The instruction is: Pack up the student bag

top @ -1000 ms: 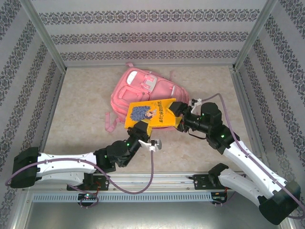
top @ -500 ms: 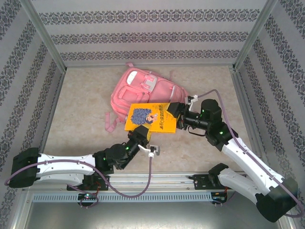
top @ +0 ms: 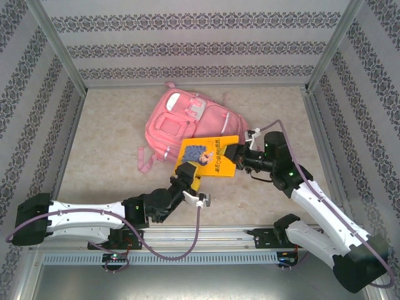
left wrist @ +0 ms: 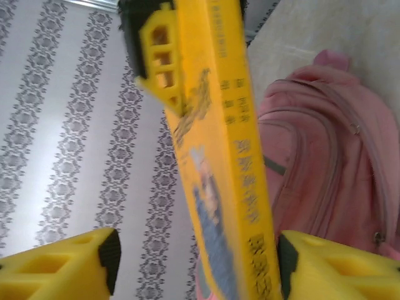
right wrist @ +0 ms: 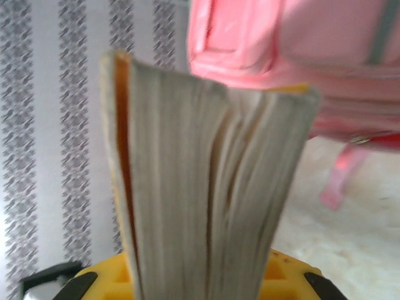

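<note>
1. At the near edge of the worktop, both arms are seen bolted to a metal rail.
2. The left gripper is raised just under the near left corner of a yellow book. In the left wrist view its jaws are seen spread wide. The book stands edge-on between them, close against one jaw and well apart from the other, so nothing is pinched by them.
3. The yellow book is held off the worktop at a tilt, with its cover and a blue-grey picture turned upward.
4. The right gripper is set on the book's right edge. In the right wrist view the page block is seen rising from between its jaws, which are pressed against both covers, so the book is pinched there.
5. The student bag is laid flat on the worktop just beyond the book, toward the far middle, with its front pockets turned upward. A pink strap is trailed out at its near left. From above, its near right part is overlapped by the book. Whether the two touch cannot be told.
6. The worktop is closed off at the far side by a patterned wall.
</note>
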Controlling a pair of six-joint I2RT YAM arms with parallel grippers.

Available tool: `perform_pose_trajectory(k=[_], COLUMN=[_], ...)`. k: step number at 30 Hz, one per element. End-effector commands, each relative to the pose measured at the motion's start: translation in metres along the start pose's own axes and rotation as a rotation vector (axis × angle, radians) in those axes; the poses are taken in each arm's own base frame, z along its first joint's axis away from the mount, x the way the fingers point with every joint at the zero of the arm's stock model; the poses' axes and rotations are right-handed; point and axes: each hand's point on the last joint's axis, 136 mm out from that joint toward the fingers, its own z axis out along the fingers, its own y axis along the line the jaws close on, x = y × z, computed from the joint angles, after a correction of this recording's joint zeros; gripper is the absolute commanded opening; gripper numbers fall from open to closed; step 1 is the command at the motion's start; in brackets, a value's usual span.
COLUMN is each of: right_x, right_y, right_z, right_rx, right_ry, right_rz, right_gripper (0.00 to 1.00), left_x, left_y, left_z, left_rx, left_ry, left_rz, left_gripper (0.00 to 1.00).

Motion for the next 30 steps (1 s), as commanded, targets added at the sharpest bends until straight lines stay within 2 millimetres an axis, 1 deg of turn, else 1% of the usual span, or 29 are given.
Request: perform_pose_trajectory(k=[1, 3, 5, 7, 8, 10, 13, 16, 18, 22, 24, 25, 27, 30], right_x=[-0.014, -0.02, -0.028, -0.036, -0.04, -0.049, -0.057, -0.06, -0.061, -0.063, -0.063, -0.064, -0.064, -0.064], right_y=[-0.004, -0.011, -0.018, -0.026, -0.032, -0.051, -0.075, -0.088, -0.091, -0.097, -0.1, -0.1, -0.102, -0.105], right_z=[-0.016, -0.024, -0.035, -0.047, -0.054, -0.074, -0.103, -0.123, -0.128, -0.135, -0.137, -0.138, -0.138, -0.137], right_rx=[-0.008, -0.007, -0.004, 0.04, 0.089, 0.256, 0.452, 0.552, 0.572, 0.612, 0.637, 0.642, 0.649, 0.658], right_ry=[-0.091, -0.136, -0.191, -0.259, -0.293, -0.38, -0.498, -0.571, -0.594, -0.618, -0.623, -0.622, -0.619, -0.617], right_rz=[-0.116, -0.122, -0.123, -0.148, -0.165, -0.2, -0.215, -0.217, -0.224, -0.228, -0.221, -0.221, -0.223, -0.225], right_gripper=[0.01, 0.01, 0.0, 0.0, 0.0, 0.0, 0.0, 0.0, 0.0, 0.0, 0.0, 0.0, 0.0, 0.0], left_x=[-0.009, -0.003, 0.004, 0.01, 0.012, 0.02, 0.024, 0.031, 0.039, 0.057, 0.059, 0.055, 0.052, 0.056], left_y=[0.013, 0.026, 0.029, 0.031, 0.028, 0.02, 0.015, 0.017, 0.018, 0.007, -0.003, -0.006, -0.009, -0.011], left_z=[-0.008, -0.008, -0.006, 0.001, 0.006, 0.021, 0.046, 0.075, 0.097, 0.147, 0.168, 0.178, 0.194, 0.215], left_rx=[0.098, 0.098, 0.14, 0.195, 0.24, 0.345, 0.412, 0.412, 0.434, 0.53, 0.585, 0.62, 0.645, 0.635], left_ry=[0.008, 0.064, 0.121, 0.181, 0.213, 0.308, 0.403, 0.461, 0.492, 0.538, 0.539, 0.517, 0.482, 0.455], left_rz=[-0.288, -0.464, -0.616, -0.803, -0.897, -1.062, -1.168, -1.204, -1.256, -1.442, -1.48, -1.5, -1.539, -1.593], left_gripper=[0.72, 0.75, 0.73, 0.72, 0.71, 0.71, 0.72, 0.73, 0.73, 0.7, 0.67, 0.66, 0.64, 0.63])
